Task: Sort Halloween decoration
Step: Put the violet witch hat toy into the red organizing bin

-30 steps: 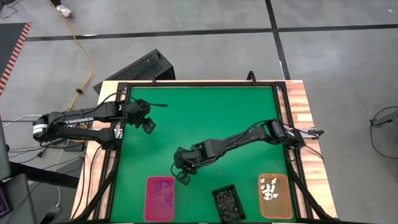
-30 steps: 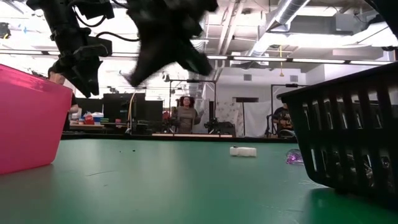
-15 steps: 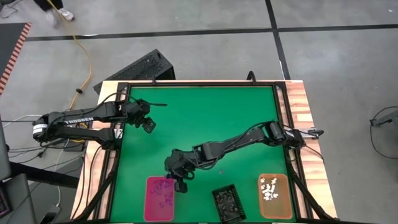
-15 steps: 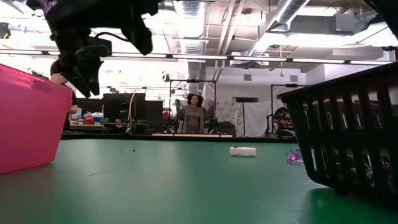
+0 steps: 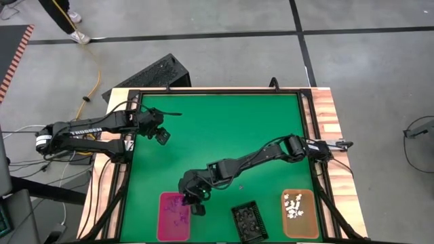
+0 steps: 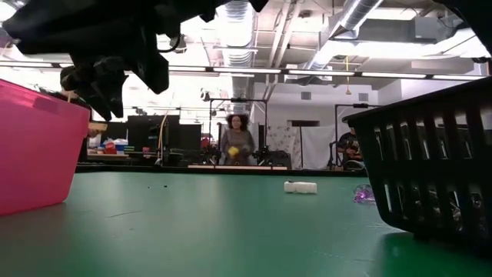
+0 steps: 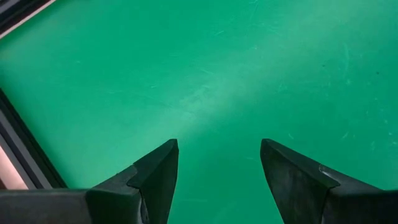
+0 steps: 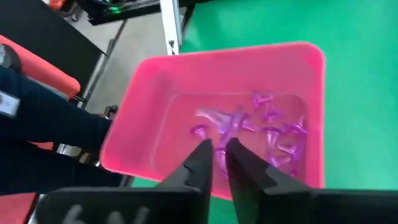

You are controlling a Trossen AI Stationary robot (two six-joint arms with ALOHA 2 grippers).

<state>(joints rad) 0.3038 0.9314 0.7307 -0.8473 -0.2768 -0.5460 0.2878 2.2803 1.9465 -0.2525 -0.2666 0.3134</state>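
Hovering over the pink tray (image 5: 174, 215) near the table's front edge, my right gripper (image 5: 193, 200) reaches in from the right arm stretched across the green mat (image 5: 224, 135). Through the right wrist view I see its two dark fingers (image 8: 199, 158) parted by only a narrow slit, and I cannot make out anything pinched between them. Straight beyond the tips lies a cluster of purple trinkets (image 8: 261, 127) on the pink tray's floor. From above, the same purple trinkets show as a small scatter inside that tray. White trinkets (image 5: 294, 205) sit in the orange tray (image 5: 299, 214) at the front right, and the black tray (image 5: 247, 221) stands between the two; what it holds I cannot tell. At table height I spot one white trinket (image 6: 300, 187) lying loose on the mat, well back, with a purple trinket (image 6: 363, 194) near it, just beside the black tray's wall. My left gripper (image 5: 161, 136) waits off at the mat's left side, above bare green, its fingers (image 7: 155, 177) spread wide and holding nothing.
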